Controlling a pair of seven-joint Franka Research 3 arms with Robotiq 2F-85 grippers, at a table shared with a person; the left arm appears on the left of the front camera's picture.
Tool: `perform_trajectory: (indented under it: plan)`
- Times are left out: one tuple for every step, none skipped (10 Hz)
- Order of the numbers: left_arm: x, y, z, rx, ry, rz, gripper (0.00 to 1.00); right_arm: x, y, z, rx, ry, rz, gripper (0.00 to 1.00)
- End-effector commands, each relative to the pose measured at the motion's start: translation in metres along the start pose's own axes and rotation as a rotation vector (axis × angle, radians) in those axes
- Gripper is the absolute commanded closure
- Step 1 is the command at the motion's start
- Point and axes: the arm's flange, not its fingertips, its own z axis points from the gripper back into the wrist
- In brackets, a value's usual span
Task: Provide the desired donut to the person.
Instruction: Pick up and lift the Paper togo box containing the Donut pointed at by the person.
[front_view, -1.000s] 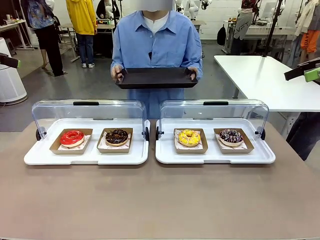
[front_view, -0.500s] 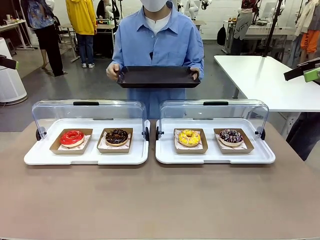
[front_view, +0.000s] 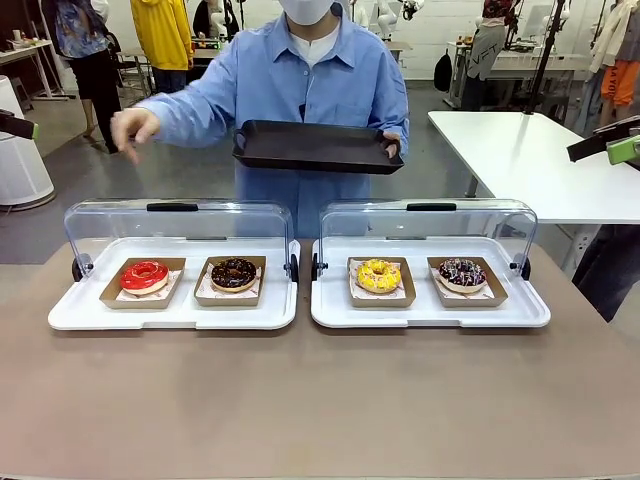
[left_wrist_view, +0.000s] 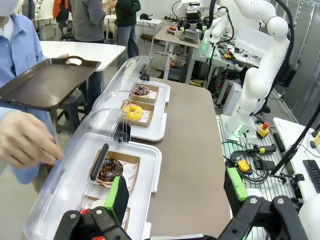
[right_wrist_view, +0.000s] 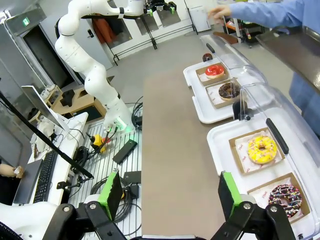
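Front view: person's hand (front_view: 133, 127) let go of tray (front_view: 315, 147), perhaps pointing.

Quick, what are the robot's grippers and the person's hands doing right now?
Left gripper: open, empty.
Right gripper: open, empty.
Person's tray hand: holding the black tray.
Person's free hand: empty, held out near the left display case.

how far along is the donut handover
Done: nothing yet; the red donut, chocolate donut, yellow donut and sprinkled donut all lie untouched. In hand: the person's hand reaches toward the left case, tray in the other. Left: the left gripper and right gripper, open and empty, must pick and deliver one.
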Motion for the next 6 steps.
perform_trajectory:
  plan:
    - [0.0011,0.0000,0.0001,0.010,-0.008,0.010,0.00,0.0002,-0.0003,-0.0007,0.006,-0.005,0.003,0.00]
    - [0.0011,0.0000,0.0001,0.010,-0.008,0.010,0.00,0.0002,-0.0003,-0.0007,0.006,-0.005,0.003,0.00]
    - [0.0011,0.0000,0.0001,0.010,-0.008,0.010,0.00,0.0002,-0.0003,-0.0007,0.006,-0.005,0.003,0.00]
    - [0.0011,0.0000,0.0001,0.010,-0.008,0.010,0.00,0.0002,-0.0003,-0.0007,0.006,-0.005,0.003,0.00]
    - [0.0011,0.0000,0.0001,0.010,-0.008,0.010,0.00,0.0002,-0.0003,-0.0007,0.006,-0.005,0.003,0.00]
    - [0.0011,0.0000,0.0001,0.010,-0.008,0.010,0.00,0.0002,-0.0003,-0.0007,0.006,-0.005,0.003,0.00]
